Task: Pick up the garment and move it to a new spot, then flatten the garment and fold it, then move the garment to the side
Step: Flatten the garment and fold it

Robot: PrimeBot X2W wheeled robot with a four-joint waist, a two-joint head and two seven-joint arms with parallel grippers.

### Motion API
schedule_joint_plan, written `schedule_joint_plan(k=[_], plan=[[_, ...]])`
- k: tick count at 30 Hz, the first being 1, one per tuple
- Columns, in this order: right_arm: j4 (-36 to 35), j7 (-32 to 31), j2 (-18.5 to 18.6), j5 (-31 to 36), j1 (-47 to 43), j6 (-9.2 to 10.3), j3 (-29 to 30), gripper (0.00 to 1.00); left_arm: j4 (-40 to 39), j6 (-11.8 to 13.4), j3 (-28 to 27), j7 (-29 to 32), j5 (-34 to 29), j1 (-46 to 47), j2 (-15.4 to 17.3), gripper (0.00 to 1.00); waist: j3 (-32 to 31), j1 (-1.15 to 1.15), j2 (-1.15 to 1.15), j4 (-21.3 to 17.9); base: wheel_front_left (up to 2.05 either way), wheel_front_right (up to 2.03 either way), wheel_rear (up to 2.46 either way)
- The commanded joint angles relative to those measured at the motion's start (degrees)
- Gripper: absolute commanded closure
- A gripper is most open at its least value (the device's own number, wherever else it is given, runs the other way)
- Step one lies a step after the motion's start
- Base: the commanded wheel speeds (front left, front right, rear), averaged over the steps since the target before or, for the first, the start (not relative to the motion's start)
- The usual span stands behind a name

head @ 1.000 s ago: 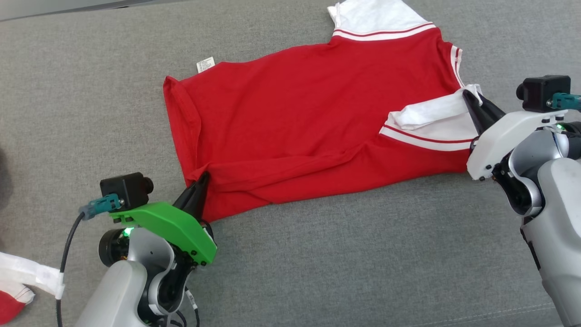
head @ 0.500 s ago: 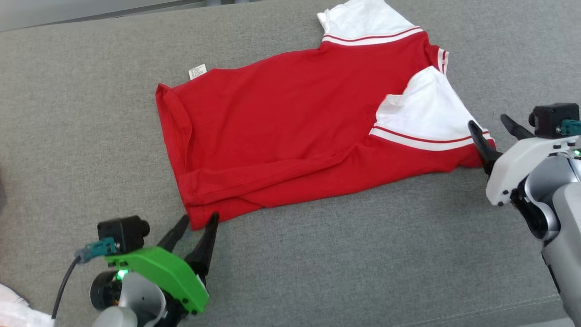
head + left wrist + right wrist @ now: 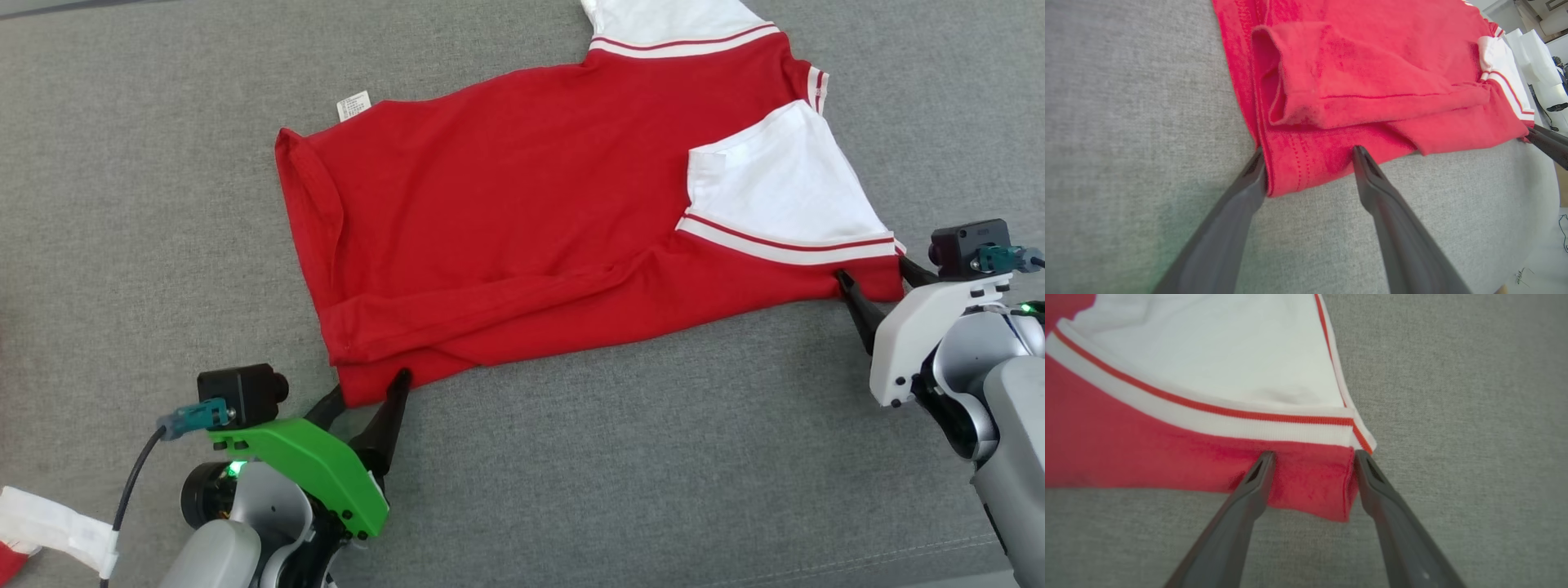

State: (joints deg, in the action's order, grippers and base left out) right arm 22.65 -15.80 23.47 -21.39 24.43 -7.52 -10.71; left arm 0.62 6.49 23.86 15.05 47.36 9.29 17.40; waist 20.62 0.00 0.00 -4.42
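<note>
The garment (image 3: 522,220), a red shirt with white, red-striped sleeves, lay spread on the grey fabric surface (image 3: 653,457), running from centre-left to the upper right of the head view. One white sleeve (image 3: 775,188) lay folded onto the red body at the right. A small white care label (image 3: 353,106) showed at the shirt's upper-left edge. A long fold ran across the lower part of the body, and the hem at left was turned over on itself.

The left gripper (image 3: 367,388) stood at lower left, fingers spread apart, with the shirt's lower-left corner between the tips. In the left wrist view the same gripper (image 3: 1308,152) straddled the stitched hem corner of the garment (image 3: 1372,81), both tips at the cloth's edge and not clamped on it. The tips of the other arm's fingers showed at that view's right edge, at the far corner.

The right gripper (image 3: 872,271) stood at centre right, fingers likewise apart. In the right wrist view it (image 3: 1313,454) bracketed the red corner of the garment (image 3: 1126,449) just below the striped sleeve band, unclamped.

A white cloth item (image 3: 49,527) lay at the lower-left edge of the head view, well apart from the shirt.
</note>
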Motion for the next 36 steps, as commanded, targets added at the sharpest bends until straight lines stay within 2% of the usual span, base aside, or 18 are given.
schedule_joint_plan(k=[1, 2, 3, 4, 6, 7, 11, 13, 18, 22, 25, 27, 28, 29, 33, 36], plan=[[0.52, -0.51, -0.33, -0.80, 0.22, 0.05, -0.98, 0.00, 1.11, -0.65, 0.45, 0.39, 0.80, 0.79, -0.25, 0.41, -0.05, 0.00, 0.00, 0.00, 0.00, 0.00, 0.00], [0.77, -0.91, -0.33, -1.30, 0.03, 0.04, -1.52, 0.00, 1.61, -1.14, 0.62, 0.21, 1.02, 1.12, -0.61, 0.62, -0.11, 0.00, 0.00, -0.06, 0.00, 0.00, 0.00], [0.97, -0.94, -0.22, -1.56, 0.00, 0.04, -1.88, 0.06, 2.08, -1.46, 0.75, 0.15, 1.11, 1.34, -0.72, 0.95, -0.16, 0.00, 0.00, -0.12, 0.00, 0.00, 0.00], [1.24, -1.07, -0.14, -1.86, -0.07, 0.04, -2.26, 0.44, 2.61, -1.86, 1.04, 0.34, 1.14, 1.58, -0.67, 1.00, -0.21, 0.00, 0.00, -0.19, 0.00, 0.00, 0.00], [2.01, -1.29, 0.06, -2.97, -0.11, 0.04, -3.30, 0.86, 3.33, -2.52, 1.15, 0.08, 1.36, 1.74, -0.73, 1.00, -0.31, 0.00, 0.00, -0.37, 0.00, 0.00, 0.00], [2.48, -1.03, 0.16, -3.48, 0.10, 0.04, -3.42, 1.00, 3.59, -2.71, 1.04, -0.05, 1.36, 1.72, -0.61, 1.00, -0.35, 0.00, 0.00, -0.42, 0.00, 0.00, 0.00], [4.96, -2.39, 0.73, -7.85, 1.08, 0.04, -5.61, 1.00, 4.15, -3.88, -0.49, 0.26, 2.84, 1.01, 1.11, 1.00, -1.13, 0.00, 0.00, -0.78, 0.00, 0.00, 0.00], [5.17, -3.29, 3.02, -10.10, 2.07, 0.05, -7.17, 1.00, 3.17, -4.98, -1.01, 1.31, 3.77, 0.66, 2.78, 1.00, -1.57, 0.00, 0.00, -0.65, 0.00, 0.00, 0.00], [0.45, -4.81, 10.42, -17.22, 2.84, 0.09, -9.81, 1.00, -2.15, -9.15, -0.65, 7.07, 9.26, -3.52, 6.78, 1.00, -3.15, 0.00, 0.00, -0.03, 0.00, 0.00, 0.00], [-3.85, -6.67, 16.38, -22.51, -2.00, 0.10, -11.70, 1.00, -6.74, -9.94, -0.08, 9.61, 12.22, -9.66, 9.04, 1.00, -3.96, 0.00, 0.00, 0.17, 0.00, 0.00, 0.00], [-5.99, -7.18, 19.18, -25.68, -5.82, 0.10, -11.60, 1.00, -8.77, -9.90, 1.20, 9.11, 13.17, -14.56, 8.69, 1.00, -4.14, 0.00, 0.00, 0.11, 0.00, 0.00, 0.00], [-6.86, -6.81, 20.02, -26.67, -8.34, 0.10, -10.86, 1.00, -9.33, -9.82, 1.52, 7.88, 13.23, -16.80, 8.05, 0.51, -4.15, 0.00, 0.00, 0.02, 0.00, 0.00, 0.00], [-7.27, -6.95, 20.22, -27.18, -9.77, 0.10, -10.56, 0.57, -9.42, -9.63, 1.58, 7.03, 13.09, -17.80, 7.62, 0.00, -4.15, 0.00, 0.00, 0.03, 0.00, 0.00, 0.00], [-7.63, -7.43, 20.27, -27.39, -10.92, 0.09, -10.13, 0.00, -9.44, -9.31, 1.62, 6.27, 12.74, -18.57, 7.39, 0.00, -4.17, 0.00, 0.00, 0.04, 0.00, 0.00, 0.00], [-10.59, -8.07, 22.59, -26.67, -12.64, 0.08, -7.13, 0.00, -10.55, -7.51, 0.10, 3.13, 9.77, -19.18, 8.11, 0.00, -3.46, 0.00, 0.00, 0.79, 0.00, 0.00, 0.00], [-15.46, -7.77, 24.85, -25.48, -11.62, 0.06, -2.77, 0.00, -12.39, -4.77, -2.33, 1.50, 6.08, -16.84, 10.02, 0.00, -1.69, 0.00, 0.00, 1.82, 0.00, 0.00, 0.00]])
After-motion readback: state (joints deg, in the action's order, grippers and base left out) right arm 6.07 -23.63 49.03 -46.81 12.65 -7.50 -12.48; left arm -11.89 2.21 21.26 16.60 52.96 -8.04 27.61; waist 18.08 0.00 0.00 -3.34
